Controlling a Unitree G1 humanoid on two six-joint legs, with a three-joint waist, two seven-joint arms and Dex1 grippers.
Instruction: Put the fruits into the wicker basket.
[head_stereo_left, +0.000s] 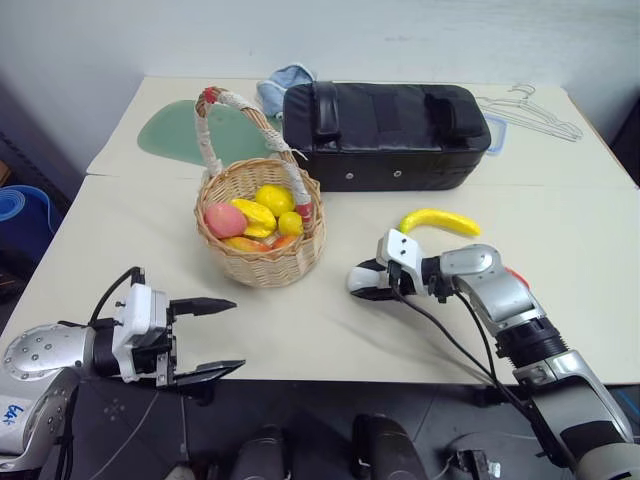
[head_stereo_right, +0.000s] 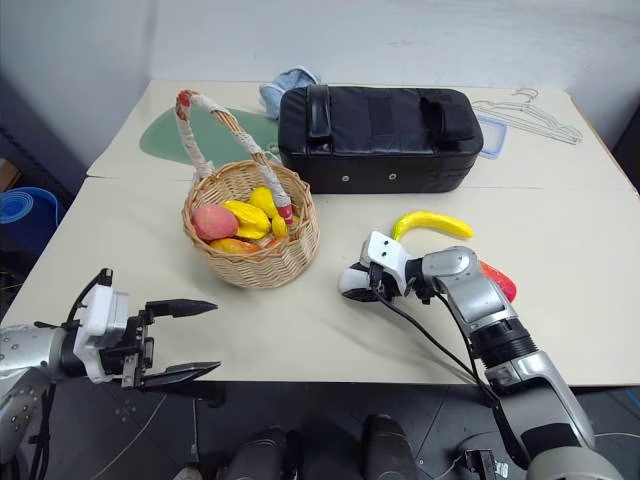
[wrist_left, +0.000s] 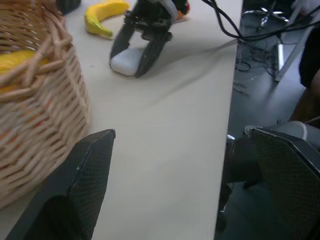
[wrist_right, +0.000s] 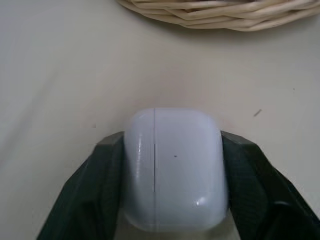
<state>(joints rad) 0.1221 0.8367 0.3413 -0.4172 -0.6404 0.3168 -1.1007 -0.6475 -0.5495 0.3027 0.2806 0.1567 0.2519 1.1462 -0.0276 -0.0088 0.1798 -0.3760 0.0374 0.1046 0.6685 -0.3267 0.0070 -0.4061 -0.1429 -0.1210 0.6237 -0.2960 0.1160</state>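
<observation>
A round wicker basket (head_stereo_left: 262, 240) with a tall cord-wrapped handle is seen on a pale table (head_stereo_left: 150, 270), already filled with several yellow and red fruits. To the right of the basket, a curved yellow banana (head_stereo_left: 440, 221) is left lying on the table, and just beyond the right arm a red-to-yellow mango-like fruit (head_stereo_right: 498, 281) is partly hidden by it. Behind the basket a long black bag (head_stereo_left: 385, 134) is laid across the table, with a blue cloth (head_stereo_left: 287, 80) at its left end and a wire hanger (head_stereo_left: 530, 110) to its right.

Between the basket and the banana, the right gripper (head_stereo_left: 368, 282) is held above the table with its two black fingers pressed against the sides of a small white rounded case (wrist_right: 175, 167) — not a fruit. In front of the basket, at the table's near edge, the left gripper (head_stereo_left: 205, 338) is held wide open and empty.

The likely error is plain: if the case is carried on, a non-fruit could be dropped into the basket — while the banana and the mango-like fruit are left outside.
</observation>
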